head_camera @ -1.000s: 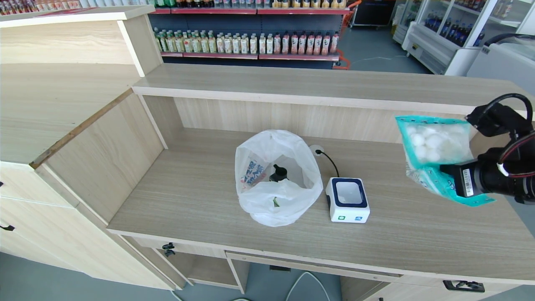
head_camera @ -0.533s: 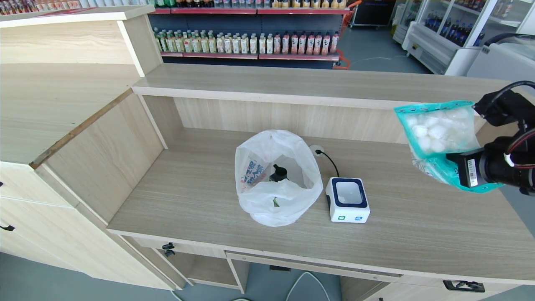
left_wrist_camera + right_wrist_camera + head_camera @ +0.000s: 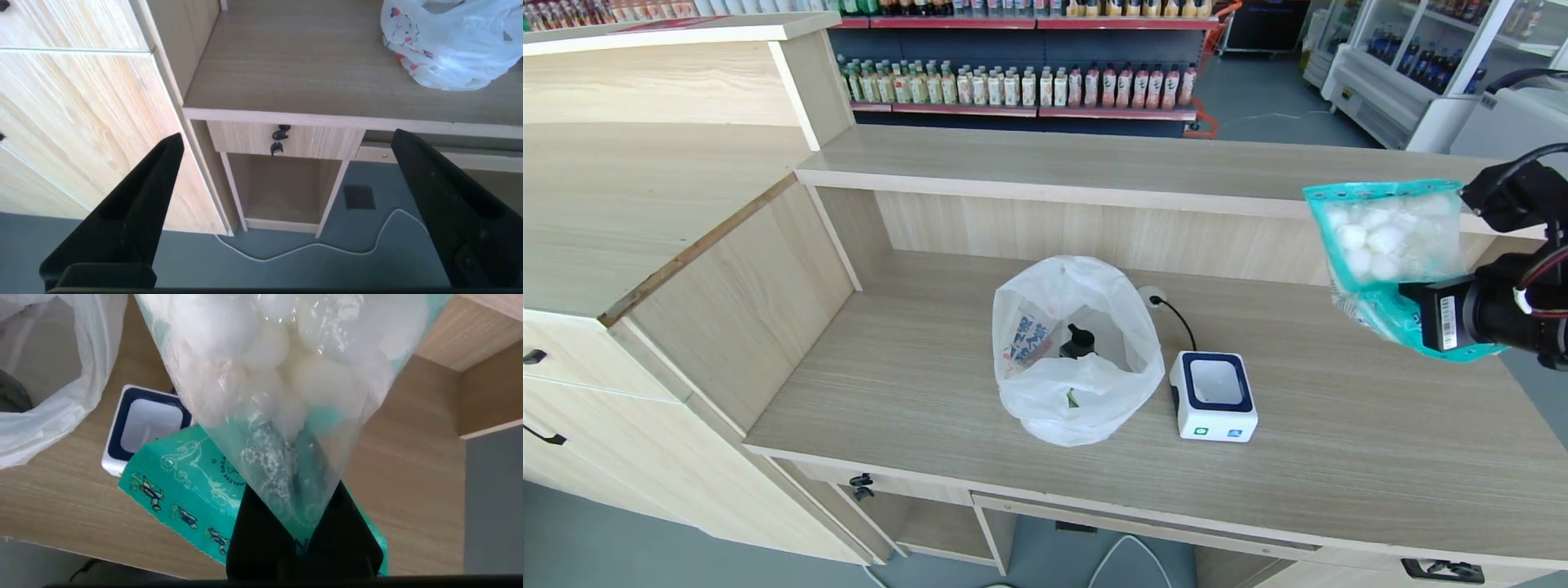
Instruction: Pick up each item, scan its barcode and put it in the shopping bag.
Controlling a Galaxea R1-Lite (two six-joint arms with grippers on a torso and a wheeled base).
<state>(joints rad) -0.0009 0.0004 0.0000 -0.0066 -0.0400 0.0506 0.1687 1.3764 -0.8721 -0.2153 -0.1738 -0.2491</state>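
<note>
A teal-edged clear pouch of white cotton balls [image 3: 1388, 245] hangs in the air above the counter's right end, with my right gripper [image 3: 1425, 314] shut on its lower part. The right wrist view has the pouch [image 3: 278, 376] clamped in that gripper [image 3: 298, 531], above the scanner [image 3: 147, 429]. The white barcode scanner [image 3: 1215, 396] sits mid-counter, window up. Just left of it stands the open white shopping bag [image 3: 1078, 351], holding a dark-capped bottle and a printed packet. My left gripper [image 3: 286, 220] is open and holds nothing, raised well above counter height, with the shopping bag [image 3: 458, 45] farther off.
The wooden counter [image 3: 915, 384] has a raised ledge [image 3: 1094, 167] at the back and a tall cabinet wall [image 3: 735, 302] on its left. A black cable [image 3: 1176, 322] runs from the scanner to a hole. A keyed drawer [image 3: 279, 140] sits under the counter's front edge.
My right gripper has lifted the cotton ball pouch higher and slightly rightward. The head view has shifted a little, so the counter sits slightly further right in the picture.
</note>
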